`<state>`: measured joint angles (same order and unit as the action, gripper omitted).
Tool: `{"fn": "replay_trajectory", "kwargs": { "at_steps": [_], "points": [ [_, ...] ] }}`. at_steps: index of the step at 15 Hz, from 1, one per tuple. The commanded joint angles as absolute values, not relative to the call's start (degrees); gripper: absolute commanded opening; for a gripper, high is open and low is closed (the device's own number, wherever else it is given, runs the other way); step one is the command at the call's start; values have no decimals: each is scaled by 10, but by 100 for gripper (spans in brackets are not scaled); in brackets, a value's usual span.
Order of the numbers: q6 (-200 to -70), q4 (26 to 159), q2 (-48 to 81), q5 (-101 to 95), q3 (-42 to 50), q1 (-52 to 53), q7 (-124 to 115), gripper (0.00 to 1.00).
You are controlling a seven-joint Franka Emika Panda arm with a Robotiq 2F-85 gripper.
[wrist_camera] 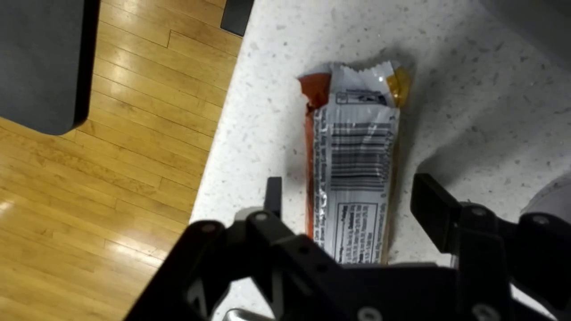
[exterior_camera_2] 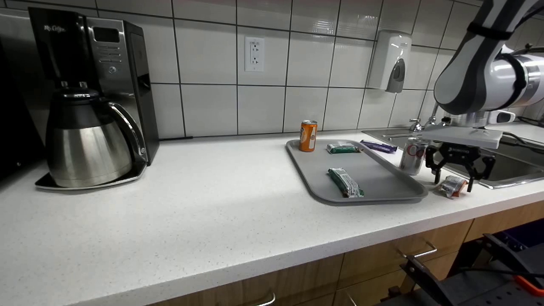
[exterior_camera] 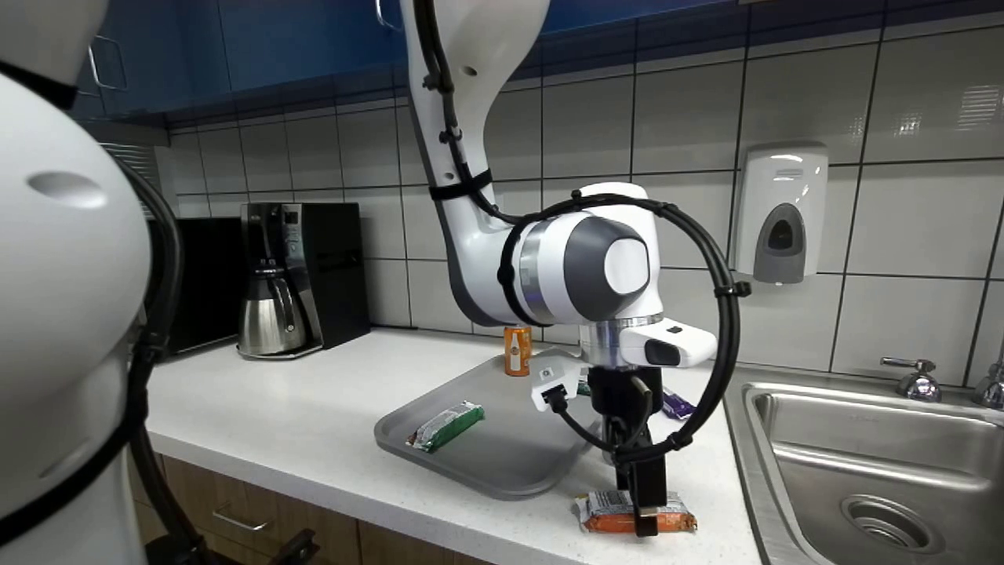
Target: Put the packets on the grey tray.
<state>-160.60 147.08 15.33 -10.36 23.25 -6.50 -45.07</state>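
We see the orange packet (wrist_camera: 354,169) between our fingers (wrist_camera: 432,214); they stand wide apart and hold nothing; in the wrist view one finger is on each long side of it, and some bench (wrist_camera: 263,116) shows in the gap on both sides; we can't see if the tips touch the bench. The packet lies flat on the bench with its barcode side facing up; its long way runs across the line from finger to finger, so we think a straight squeeze will pinch its narrow part and no turn is needed; one end hides from us in the wrist view; the end we do see seems to point toward the grey tray (exterior_camera_2: 378,174), which in an exterior view is just beside the packet. A green packet (exterior_camera_2: 346,182) and a green-and-white packet (exterior_camera_2: 343,148) are on the tray, so we guess this orange one is next to go; a silver soda can (exterior_camera_2: 413,156) stands near, farther from the front edge of the bench than the packet; if we go sideways too soon we may bump it, so going up first seems safe.
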Motion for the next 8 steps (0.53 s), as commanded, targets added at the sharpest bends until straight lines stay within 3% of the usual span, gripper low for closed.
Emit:
{"fn": "replay_trajectory", "kwargs": {
  "at_steps": [1,4,8],
  "points": [
    [-1604,1470,148,-88,237,-60,-441,43],
    [-1600,1474,138,-92,241,-57,-442,21],
    [-1589,1487,108,-101,245,-51,-444,19]
  ]
}}
